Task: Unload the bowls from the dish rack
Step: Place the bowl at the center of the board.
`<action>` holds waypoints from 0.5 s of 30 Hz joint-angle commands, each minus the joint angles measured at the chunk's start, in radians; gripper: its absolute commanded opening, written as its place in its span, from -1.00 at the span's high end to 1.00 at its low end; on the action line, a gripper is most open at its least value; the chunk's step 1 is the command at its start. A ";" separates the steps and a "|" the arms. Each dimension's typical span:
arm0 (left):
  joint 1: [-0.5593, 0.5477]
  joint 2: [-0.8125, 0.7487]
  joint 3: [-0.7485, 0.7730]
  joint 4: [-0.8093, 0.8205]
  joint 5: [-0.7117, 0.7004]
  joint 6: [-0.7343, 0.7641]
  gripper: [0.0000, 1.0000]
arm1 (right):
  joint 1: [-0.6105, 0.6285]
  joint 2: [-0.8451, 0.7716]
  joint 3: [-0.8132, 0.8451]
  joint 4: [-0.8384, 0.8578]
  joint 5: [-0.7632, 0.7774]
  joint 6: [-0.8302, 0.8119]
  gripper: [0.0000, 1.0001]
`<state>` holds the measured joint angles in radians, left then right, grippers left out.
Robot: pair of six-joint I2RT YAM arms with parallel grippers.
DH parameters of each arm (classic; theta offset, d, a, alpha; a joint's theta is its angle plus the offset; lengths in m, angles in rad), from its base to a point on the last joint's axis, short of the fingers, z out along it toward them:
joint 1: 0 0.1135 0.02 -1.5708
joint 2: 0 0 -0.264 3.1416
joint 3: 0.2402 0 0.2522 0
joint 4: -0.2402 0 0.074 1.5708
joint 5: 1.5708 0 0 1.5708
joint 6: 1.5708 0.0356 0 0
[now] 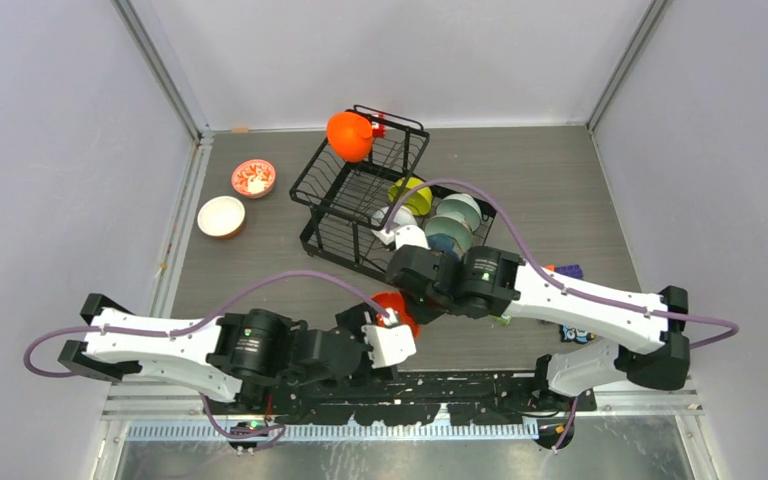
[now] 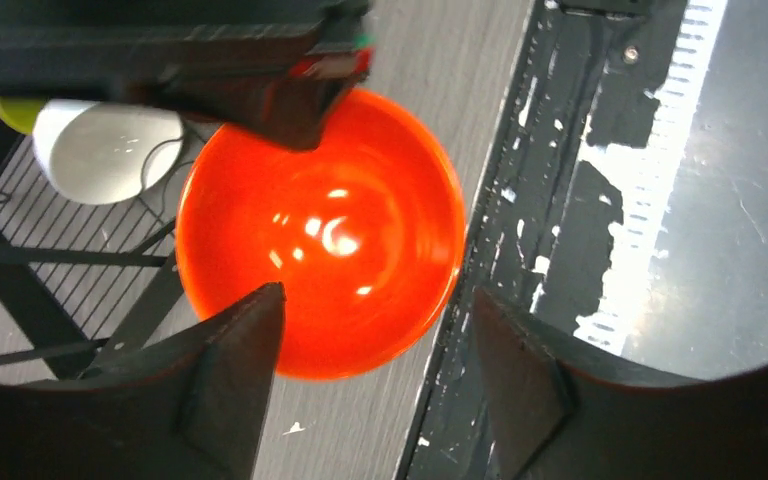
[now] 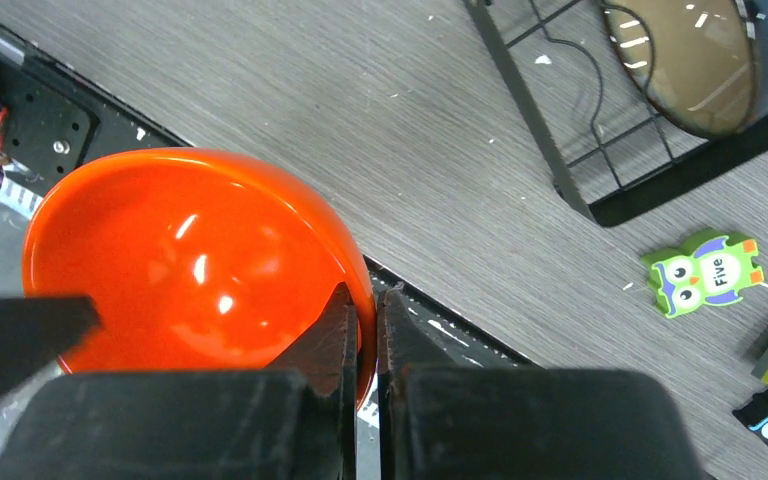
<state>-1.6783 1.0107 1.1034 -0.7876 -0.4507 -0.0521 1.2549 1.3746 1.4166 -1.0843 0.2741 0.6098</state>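
**Right wrist view: orange bowl pinched by its rim at the near table edge**

Right gripper (image 3: 365, 300) is closed on the rim of the orange bowl (image 3: 190, 260), with one finger inside the wall and one outside. Left gripper (image 2: 378, 298) has its jaws wide apart, one finger at each side of the bowl's lower edge (whether they touch it cannot be told). The held bowl sits between the two wrists, over the near edge of the table (image 1: 560, 190).

The dish rack (image 1: 335, 185) stands farther back at centre, apart from the held bowl. Its lower tier holds a white bowl (image 1: 400, 235), a lime-yellow bowl (image 1: 412, 195), a pale mint bowl (image 1: 460, 210) and a dark bowl (image 1: 448, 238). A second orange bowl (image 1: 350, 135) rests on the far upper basket.

On the table left of the rack lie a red-patterned bowl (image 1: 253, 178) and, nearer, a plain white bowl (image 1: 221, 216). A green owl card (image 3: 708, 272) lies on the table just beside the rack's corner.
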 commanded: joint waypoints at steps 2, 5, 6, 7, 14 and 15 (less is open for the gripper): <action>-0.005 -0.108 -0.047 0.138 -0.218 -0.191 -0.93 | 0.004 -0.149 -0.062 0.056 0.123 0.083 0.98; -0.003 -0.176 -0.077 0.160 -0.294 -0.348 -0.99 | 0.004 -0.218 -0.124 0.088 0.156 0.119 0.98; -0.003 -0.192 -0.085 0.169 -0.283 -0.377 -0.99 | 0.004 -0.237 -0.143 0.099 0.164 0.131 0.99; -0.003 -0.209 -0.095 0.186 -0.263 -0.392 -0.99 | 0.004 -0.251 -0.162 0.107 0.172 0.142 0.98; -0.001 -0.212 -0.100 0.134 -0.401 -0.722 -0.99 | 0.003 -0.297 -0.240 0.147 0.254 0.216 0.98; 0.000 -0.201 -0.084 0.085 -0.429 -0.842 -0.99 | 0.003 -0.300 -0.249 0.158 0.261 0.225 0.98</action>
<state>-1.6798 0.7826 0.9871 -0.6464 -0.7265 -0.5373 1.2549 1.1015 1.1896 -1.0225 0.4484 0.7570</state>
